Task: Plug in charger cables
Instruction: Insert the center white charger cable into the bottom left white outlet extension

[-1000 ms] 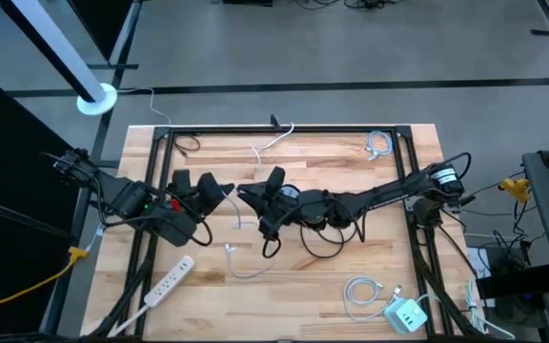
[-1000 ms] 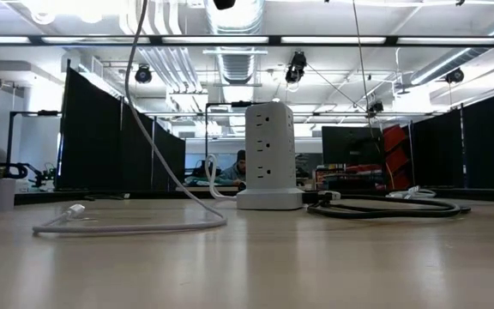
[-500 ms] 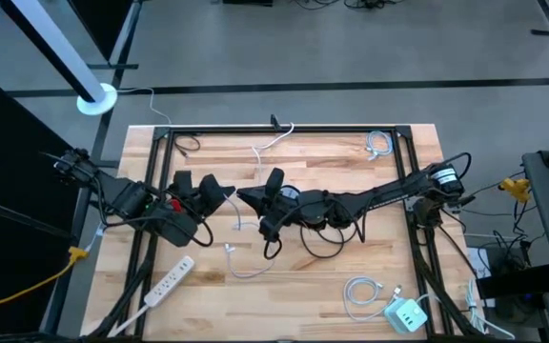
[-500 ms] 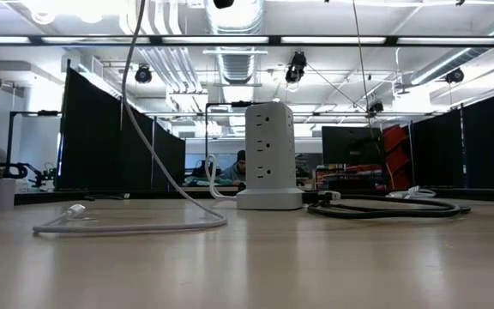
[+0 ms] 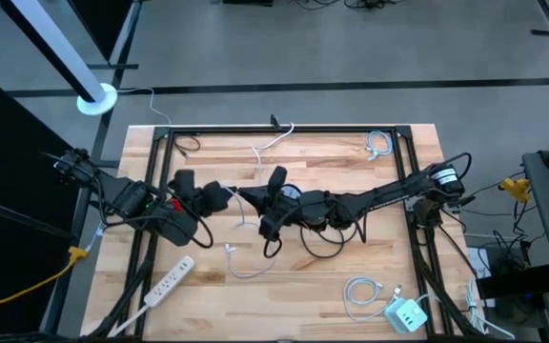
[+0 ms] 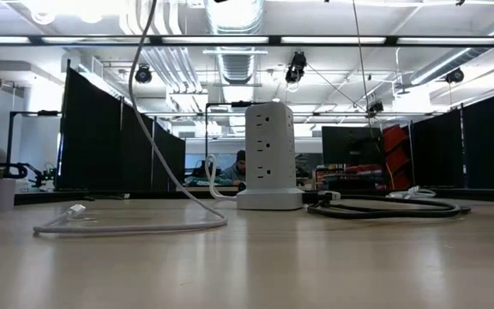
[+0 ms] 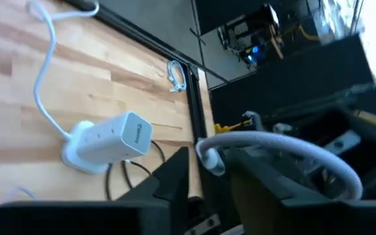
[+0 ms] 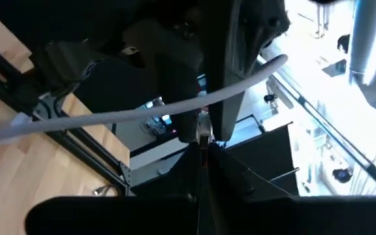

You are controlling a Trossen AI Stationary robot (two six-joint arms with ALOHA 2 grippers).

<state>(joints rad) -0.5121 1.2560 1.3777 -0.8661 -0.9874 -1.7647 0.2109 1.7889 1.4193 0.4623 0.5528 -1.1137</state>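
Observation:
A white charger cable (image 5: 237, 225) hangs between my two grippers above the table's middle. Its lower stretch (image 6: 135, 228) lies looped on the wood, with a plug (image 6: 76, 210) at that end. My right gripper (image 5: 244, 197) reaches in level from the right and is shut on the cable. My left gripper (image 5: 219, 195) faces it from the left and is open. The cable's upper plug end (image 7: 209, 158) stands between the left fingers; I cannot tell whether it touches them. A white socket tower (image 6: 268, 154) stands upright just behind, under my right arm. My right gripper pinches the white cable's upper plug end by its tip, between its two fingertips. The fingers come level from the table's right. Below the hold the cable hangs slack, and its far stretch rests on the table.
Black cable loops (image 5: 323, 234) lie under my right arm. A white power strip (image 5: 170, 278) lies near the front left. A coiled white cable (image 5: 359, 293) and a charger block (image 5: 406, 312) sit at the front right. More cables (image 5: 379, 144) lie at the far edge.
My left gripper has rolled about its own pointing line without leaving its place. The hanging stretch of the white cable has swayed a little to one side and back, while its looped end has stayed where it was on the table.

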